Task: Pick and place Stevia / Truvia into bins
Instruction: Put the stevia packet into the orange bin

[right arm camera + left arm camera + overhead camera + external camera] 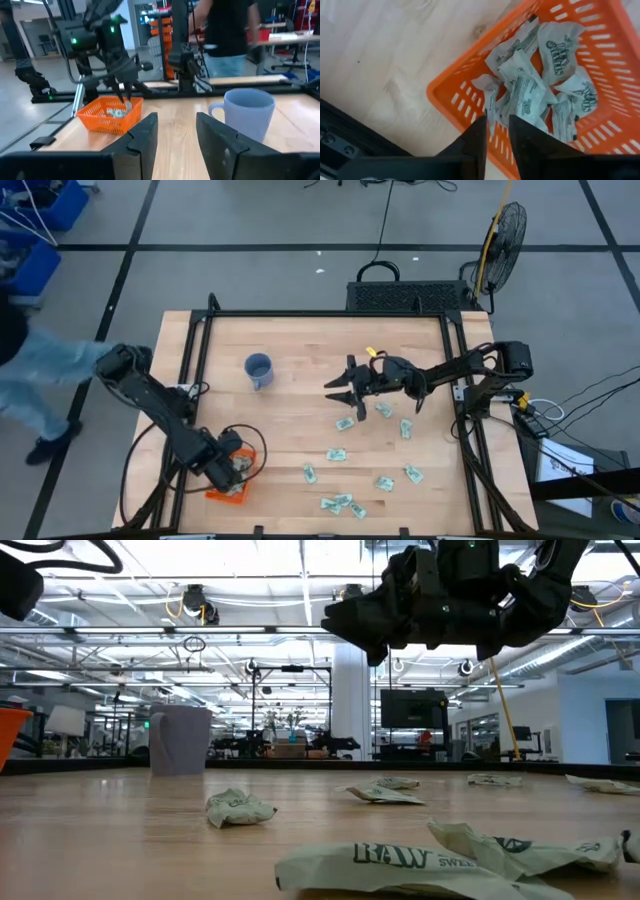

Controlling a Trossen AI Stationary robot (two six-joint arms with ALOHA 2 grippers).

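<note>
Left gripper [496, 131] directly over shallow orange mesh plastic basket [451, 98], jaws slightly apart, empty; right gripper [345, 392], jaws spread, nearer the pale green paper sachets [345, 423] loose on wooden desk [300, 340].

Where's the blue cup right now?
In the high view the blue cup stands on the table's left half, toward the far edge, between the left arm's base and the right gripper.

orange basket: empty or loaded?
Loaded. The orange basket holds several crumpled sachets piled inside, below the left gripper.
</note>
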